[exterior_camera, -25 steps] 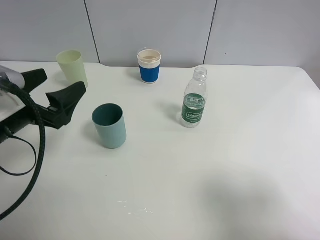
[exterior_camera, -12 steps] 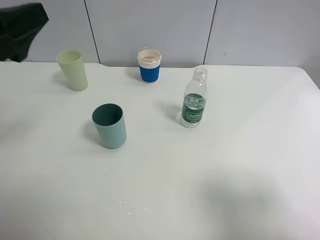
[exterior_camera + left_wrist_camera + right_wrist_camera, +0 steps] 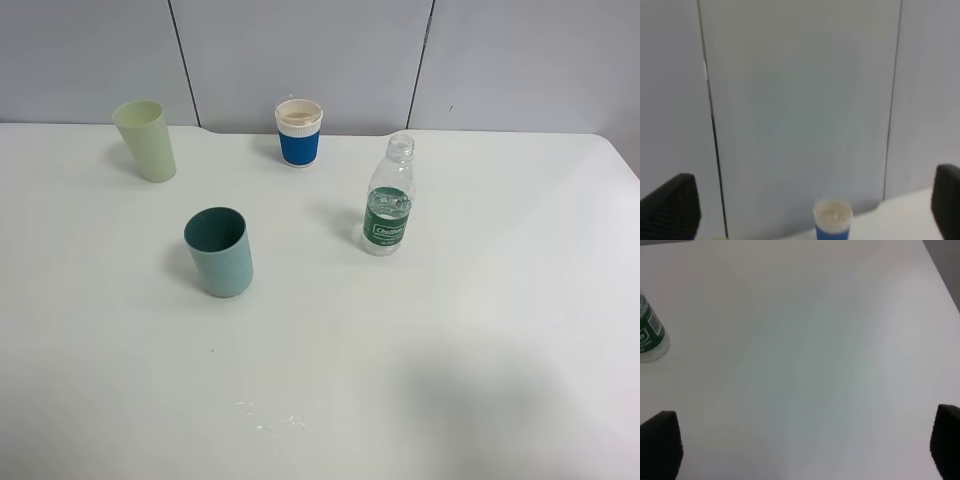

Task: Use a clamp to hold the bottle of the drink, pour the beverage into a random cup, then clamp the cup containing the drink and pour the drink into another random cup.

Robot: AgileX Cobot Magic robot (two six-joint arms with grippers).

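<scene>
On the white tabletop [image 3: 480, 330] four things stand upright and well apart. The bottle [image 3: 387, 196], clear with a dark green label and no cap, stands a little toward the right edge from the middle. The teal tumbler [image 3: 219, 251] stands toward the left edge, nearer the front than the bottle. The paper cup with the blue sleeve [image 3: 298, 132] stands at the back edge, close to the wall panels [image 3: 300, 50], and the pale yellow-green cup [image 3: 146, 140] stands near the back left corner.

Neither arm shows in the high view. The left pincer [image 3: 815, 207] is open and empty, its two dark fingers [image 3: 672, 210] set wide at the sides of the wrist picture, pointing at the wall with the blue-sleeved cup beyond them. The right pincer [image 3: 805, 450] is likewise open wide and holds nothing (only its dark fingertips [image 3: 660, 445] show), above bare tabletop, with the bottle off to one side.
</scene>
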